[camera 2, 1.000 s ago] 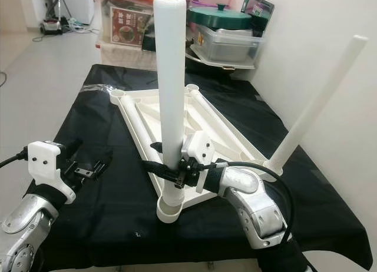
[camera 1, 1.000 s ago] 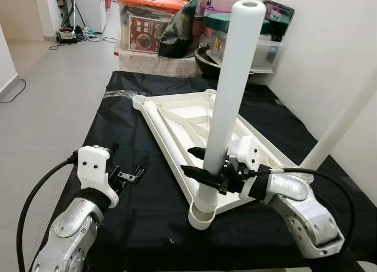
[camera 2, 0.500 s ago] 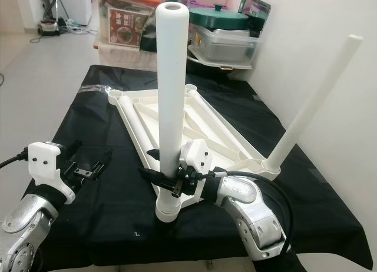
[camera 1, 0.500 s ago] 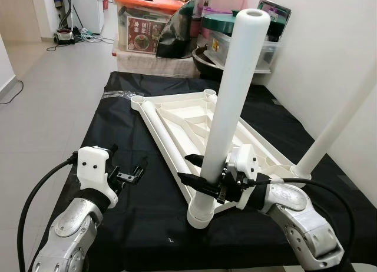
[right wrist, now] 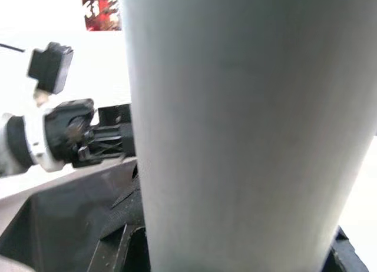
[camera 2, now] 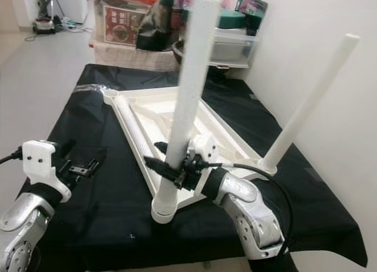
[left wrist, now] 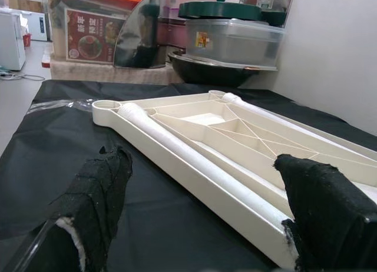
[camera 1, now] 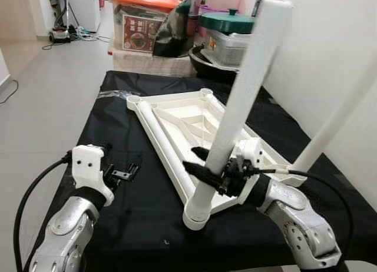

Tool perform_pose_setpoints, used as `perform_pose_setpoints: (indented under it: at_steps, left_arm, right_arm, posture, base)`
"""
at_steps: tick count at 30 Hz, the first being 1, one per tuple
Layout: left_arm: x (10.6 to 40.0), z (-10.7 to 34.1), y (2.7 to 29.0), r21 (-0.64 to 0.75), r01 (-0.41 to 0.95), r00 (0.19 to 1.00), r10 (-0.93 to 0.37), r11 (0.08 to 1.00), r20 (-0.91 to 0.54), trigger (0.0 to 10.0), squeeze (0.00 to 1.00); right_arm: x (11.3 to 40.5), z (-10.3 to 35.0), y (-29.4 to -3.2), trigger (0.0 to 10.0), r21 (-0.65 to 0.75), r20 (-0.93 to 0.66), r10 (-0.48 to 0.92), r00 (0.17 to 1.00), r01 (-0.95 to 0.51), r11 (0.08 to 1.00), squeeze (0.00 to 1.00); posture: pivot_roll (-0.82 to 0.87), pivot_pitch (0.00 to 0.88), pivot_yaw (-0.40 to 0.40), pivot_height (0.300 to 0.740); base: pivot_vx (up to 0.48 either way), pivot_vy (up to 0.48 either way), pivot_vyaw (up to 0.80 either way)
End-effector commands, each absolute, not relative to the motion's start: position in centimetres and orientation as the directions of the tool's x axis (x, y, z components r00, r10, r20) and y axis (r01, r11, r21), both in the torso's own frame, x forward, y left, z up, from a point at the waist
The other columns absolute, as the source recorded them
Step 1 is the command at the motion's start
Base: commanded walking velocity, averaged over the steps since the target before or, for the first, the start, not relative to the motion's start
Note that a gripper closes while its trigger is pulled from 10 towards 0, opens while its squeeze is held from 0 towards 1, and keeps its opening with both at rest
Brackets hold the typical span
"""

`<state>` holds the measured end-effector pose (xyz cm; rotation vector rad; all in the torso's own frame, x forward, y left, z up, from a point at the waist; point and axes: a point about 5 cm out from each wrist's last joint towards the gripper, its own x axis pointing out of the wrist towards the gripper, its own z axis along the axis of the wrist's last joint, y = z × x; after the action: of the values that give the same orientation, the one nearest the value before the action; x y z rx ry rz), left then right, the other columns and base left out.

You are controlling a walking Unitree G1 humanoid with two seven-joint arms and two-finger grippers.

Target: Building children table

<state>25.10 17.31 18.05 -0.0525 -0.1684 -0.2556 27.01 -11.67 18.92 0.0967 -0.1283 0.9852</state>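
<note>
Left eye view: upturned white tabletop on black cloth, one leg already socketed at right corner, second leg tilted in near socket, clamped by right gripper; left gripper spread, idle; far sockets unfilled.

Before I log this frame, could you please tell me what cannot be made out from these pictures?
- Whether the white leg is seated in its corner socket: the socket rim hides its foot in both eye views.
- Fingertips of the right gripper: the leg covers the contact; the right wrist view is blurred.
- Print on the red-lidded box: too small.
</note>
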Motion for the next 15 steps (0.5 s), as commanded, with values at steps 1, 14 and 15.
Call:
perform_pose_setpoints:
  at_steps: [1,14,15]
  left_arm:
    - [25.3,17.8,17.5,-0.017,0.247,0.958,-0.241,0.969,0.157,10.0,0.00]
    - [25.6,17.7,17.6,-0.012,0.237,0.961,-0.233,0.971,0.152,10.0,0.00]
    - [25.7,17.7,17.6,-0.013,0.237,0.961,-0.232,0.971,0.153,10.0,0.00]
  right_arm:
    - [27.1,17.4,-11.7,0.0,0.084,0.103,0.813,0.572,-0.820,0.566,0.00]
    - [25.6,16.7,-11.3,0.0,-0.039,0.052,0.865,0.499,-0.865,0.501,0.00]
    - [25.6,16.8,-11.2,0.0,-0.056,0.046,0.873,0.486,-0.871,0.488,0.00]
  posture:
    - [0.11,0.000,-0.145,0.740]
    - [0.10,0.000,-0.134,0.740]
    - [0.10,0.000,-0.137,0.740]
  base:
    - [0.000,0.000,0.00]
    - [0.000,0.000,0.00]
    - [0.000,0.000,0.00]
